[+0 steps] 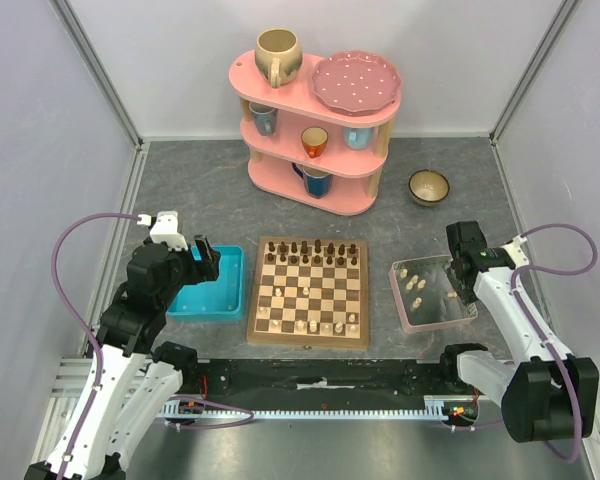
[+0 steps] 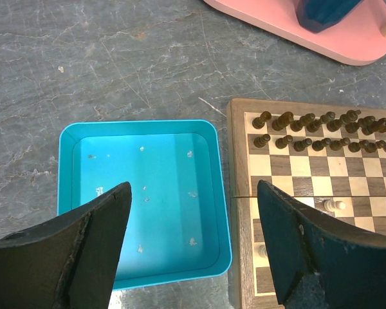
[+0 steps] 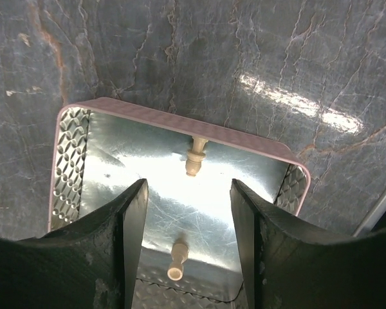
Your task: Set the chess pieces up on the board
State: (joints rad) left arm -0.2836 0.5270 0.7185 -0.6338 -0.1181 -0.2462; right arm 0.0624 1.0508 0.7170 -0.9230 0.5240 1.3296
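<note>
Your right tool [image 3: 188, 185] is released, jaws spread and empty, over the clear pink-rimmed tray [image 3: 180, 122]; one of the chess pieces [image 3: 176, 261] lies beneath its gap, another just ahead of it. Your left tool [image 2: 194, 187] is likewise released, above the turquoise tray [image 2: 141, 125], with the board [image 2: 235, 161] to its right, dark chessmen [image 2: 309, 122] along the far rows.

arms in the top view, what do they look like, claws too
Both the left arm and right arm have white links with black joints, each with a looping purple cable. The left claw and right claw have thick, black, wedge-shaped fingers.
</note>
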